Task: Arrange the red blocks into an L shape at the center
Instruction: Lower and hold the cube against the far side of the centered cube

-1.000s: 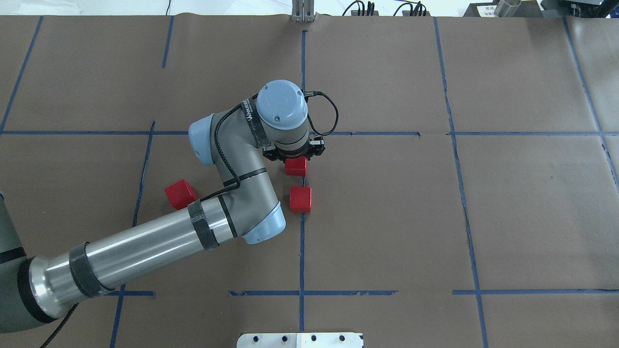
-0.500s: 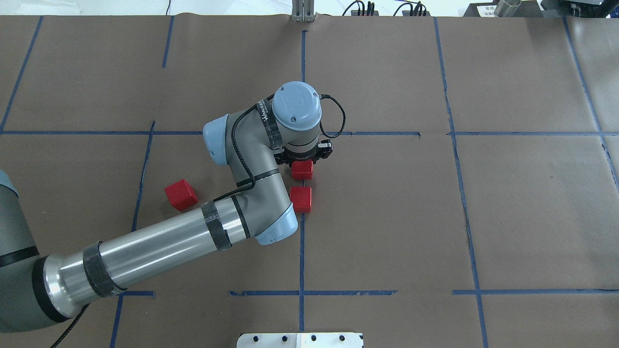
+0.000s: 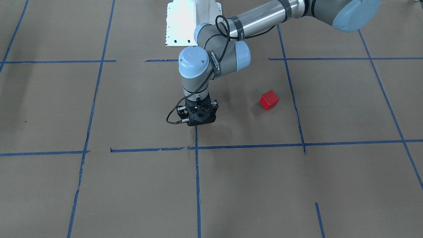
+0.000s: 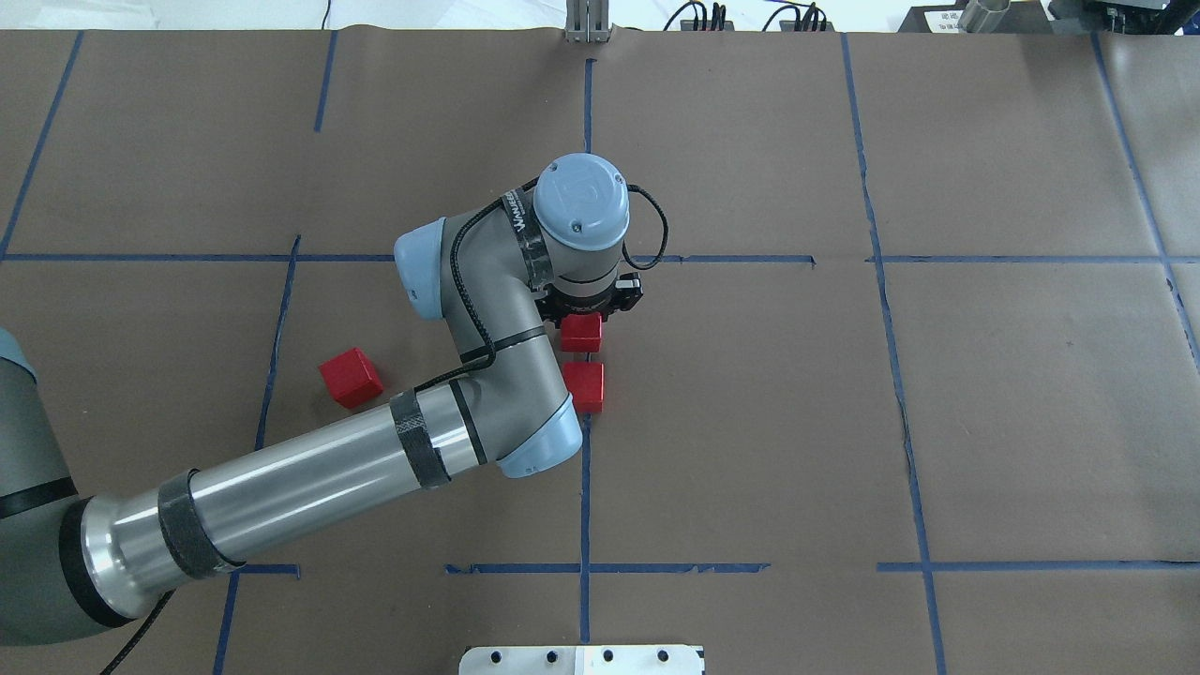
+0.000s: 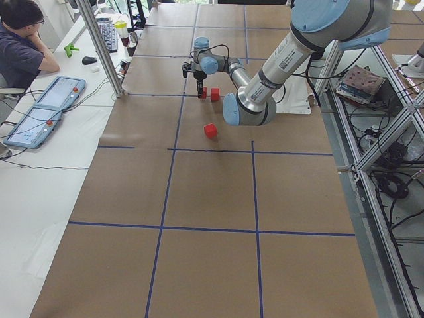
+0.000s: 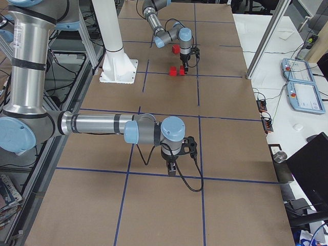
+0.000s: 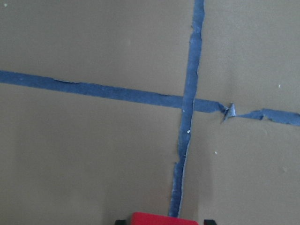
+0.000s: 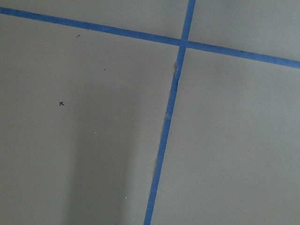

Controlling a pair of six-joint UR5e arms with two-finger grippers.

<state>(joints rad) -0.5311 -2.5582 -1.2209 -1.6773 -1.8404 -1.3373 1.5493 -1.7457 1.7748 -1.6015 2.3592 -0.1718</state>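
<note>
Gripping one red cube (image 4: 581,332) in the left gripper (image 4: 589,309), with dark fingertips (image 7: 210,222) pressed to both its sides at the bottom edge of the left wrist view, so closed on it. Holding it at the center (image 4: 647,366), right on the vertical blue tape line (image 4: 585,487), just to the near side of the tape crossing. Cannot tell whether raised off the brown paper or already touching it. Leaving a narrow gap to the second red cube (image 4: 584,386), set down nearer the robot on the same line and squared to it. Leaving the third red cube (image 4: 350,377) well off to the left, turned at an angle, apart from the other two. Hovering the right gripper (image 6: 172,166) far off to the right over bare paper by another tape line, well apart from every cube; shown only by the side camera, so cannot tell whether open or closed. Judged as partway done: first leg of the L nearly lined up but not yet joined, with a strip of paper showing between the two cubes on the line. Left to do, on this reading: close that gap and let go, then fetch the third red cube from the left and seat it against the side of one end cube, at a right angle to the pair, to make the corner.
</note>
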